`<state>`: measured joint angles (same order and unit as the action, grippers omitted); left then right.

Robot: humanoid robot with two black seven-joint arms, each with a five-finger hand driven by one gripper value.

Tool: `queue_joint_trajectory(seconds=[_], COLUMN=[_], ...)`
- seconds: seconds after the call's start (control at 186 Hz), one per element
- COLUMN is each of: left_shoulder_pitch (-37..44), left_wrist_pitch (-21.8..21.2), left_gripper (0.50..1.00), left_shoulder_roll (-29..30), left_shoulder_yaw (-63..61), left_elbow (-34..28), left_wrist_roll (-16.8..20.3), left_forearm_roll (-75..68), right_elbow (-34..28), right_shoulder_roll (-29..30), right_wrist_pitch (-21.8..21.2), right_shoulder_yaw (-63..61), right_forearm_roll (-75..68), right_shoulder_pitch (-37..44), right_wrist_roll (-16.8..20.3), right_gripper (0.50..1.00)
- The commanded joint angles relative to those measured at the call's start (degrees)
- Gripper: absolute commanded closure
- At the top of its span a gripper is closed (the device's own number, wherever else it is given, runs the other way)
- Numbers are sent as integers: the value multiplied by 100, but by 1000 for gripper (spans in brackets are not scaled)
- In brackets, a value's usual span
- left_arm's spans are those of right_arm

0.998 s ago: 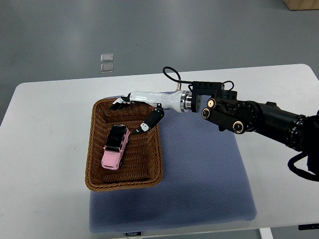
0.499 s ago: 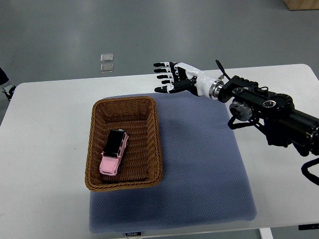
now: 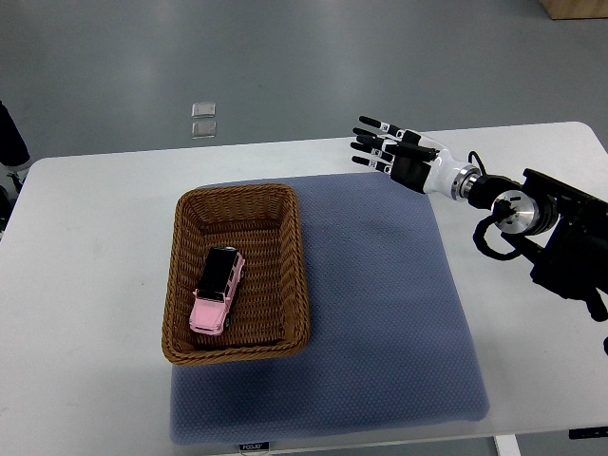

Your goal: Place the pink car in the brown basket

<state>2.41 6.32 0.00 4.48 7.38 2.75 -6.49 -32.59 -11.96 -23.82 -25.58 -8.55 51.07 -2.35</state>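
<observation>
The pink car point(image 3: 218, 292) lies inside the brown basket point(image 3: 183, 285), on the woven floor toward the near left part. Its black roof faces up and its length runs near to far, tilted a little so the far end leans right. The car sits just beside the basket's left wall and clear of the right wall.

The basket stands on the left part of a blue-grey mat point(image 3: 380, 323), with its left rim reaching past the mat's edge over the white tabletop point(image 3: 85, 313). The mat covers the middle of the tabletop and runs to its near edge.

The right hand point(image 3: 394, 157) hangs over the far edge of the mat, to the right of the basket and well apart from it. Its arm comes in from the right side. The fingers point(image 3: 370, 123) are spread wide and straight, pointing left, and they hold nothing. The palm area is black and the wrist white, joined to the dark forearm by a silver ring.

Beyond the tabletop, on the grey floor, lie two small pale squares point(image 3: 203, 119), one just beside the other. A dark shape shows at the far left edge, too cut off to identify.
</observation>
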Motion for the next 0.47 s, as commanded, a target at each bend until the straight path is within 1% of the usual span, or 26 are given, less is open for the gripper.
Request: queue_joint_trajectory(seconds=[0.0,0.032,0.048,0.07,0.462], left_shoulder_pitch=[5,5,-4,5,5], left_wrist_pitch=[0,0,1,0,9], left_gripper=[500,500,500,500,500], left_shoulder_roll=[0,0,0,0,0], left_shoulder_yaw=[1,1,1,-8,-26], left_elbow=[0,0,0,0,44], left_wrist_roll=[7,-2,-2,-2,-2], left_forearm_roll=[7,-2,-2,7,-2], right_elbow=[7,7,7,7,42], right_shoulder_roll=[18,36,36,36,27], right_wrist_pitch=[8,0,0,17,26], right_shoulder_yaw=[-53,-70,-70,-70,-70], right_forearm_roll=[-42,-24,-15,-7,-15], right_shoulder_pitch=[-71,-89,-89,-89,-150], right_wrist_roll=[-11,-38,-38,-38,-55], right_gripper=[601,599,585,581,581])
